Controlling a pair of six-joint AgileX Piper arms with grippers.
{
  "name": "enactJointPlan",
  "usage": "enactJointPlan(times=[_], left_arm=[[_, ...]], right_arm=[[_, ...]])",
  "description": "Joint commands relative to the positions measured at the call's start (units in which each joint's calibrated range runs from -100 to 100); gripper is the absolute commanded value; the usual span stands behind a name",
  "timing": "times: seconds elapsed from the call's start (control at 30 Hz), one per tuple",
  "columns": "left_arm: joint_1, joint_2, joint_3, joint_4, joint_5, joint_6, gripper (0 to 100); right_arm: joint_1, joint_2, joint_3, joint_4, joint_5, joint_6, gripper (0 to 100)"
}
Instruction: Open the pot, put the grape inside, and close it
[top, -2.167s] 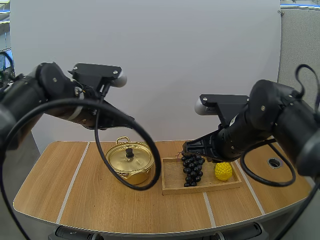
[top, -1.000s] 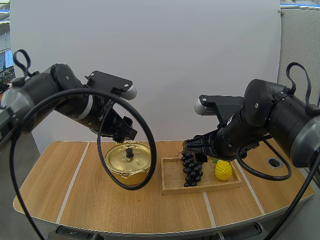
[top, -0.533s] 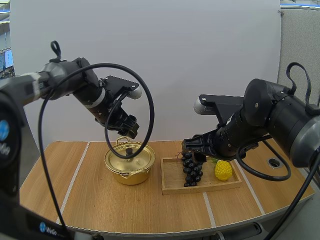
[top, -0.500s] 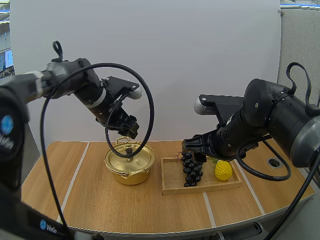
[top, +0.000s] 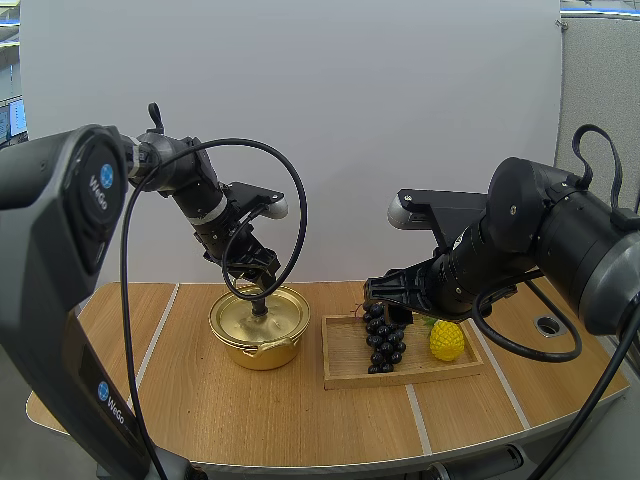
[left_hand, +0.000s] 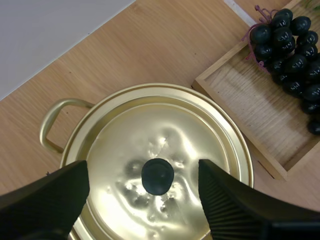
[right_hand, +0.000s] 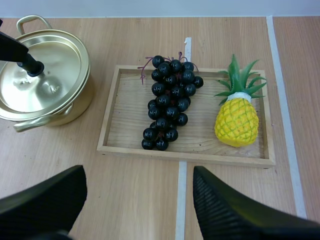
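Standing left of centre on the wooden table (top: 190, 400), you have one gold pot (top: 262, 348), closed. Its lid (left_hand: 165, 135) sits level in the rim, with a black knob (left_hand: 157, 176) at the middle. Loop handles: one on the far side, one on the near side, so you read the handle line as running away from the robot.

Left gripper (left_hand: 141, 169): low over the lid, fingers (left_hand: 47, 192) spread apart, one on each side of the knob. A gap shows between each ribbed face and the knob. Nothing is pinched.

Wooden tray (right_hand: 127, 125): just beside the pot on its right, long side across the table.

Bunch of grapes (right_hand: 170, 102): dark, lying flat in the tray's pot-side half. You will find its long axis running far to near, leaning a little. The reddish stem end points to the tray's far rim, and the narrow end lies close to the near rim. It is outside the pot.

Yellow pineapple (right_hand: 236, 120): in the tray's other half, apart from the grapes, leaves toward the far rim.

Right gripper (right_hand: 139, 172): raised above the tray on the grape side, fingers wide apart, holding nothing, clear of the fruit.
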Motion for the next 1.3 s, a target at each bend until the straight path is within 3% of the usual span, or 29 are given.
enactJointPlan(times=[0.0,0.2,0.6,1.27], left_arm=[[-1.36,4.1,-2.1,2.8,0.3,0.2,100],[-3.16,6.1,-2.5,4.0,-3.0,-0.6,100],[-3.16,8.4,-2.9,8.3,-1.4,-1.3,100],[-3.16,10.6,-2.9,8.0,1.0,-1.3,100]], right_arm=[[-0.2,-0.2,-0.5,0.3,-1.8,0.1,100],[-0.2,-0.2,-0.5,0.3,-1.8,0.1,100],[-0.2,-0.2,-0.5,0.2,-1.8,0.1,100],[-0.2,-0.2,-0.5,0.2,-1.8,0.1,100]])
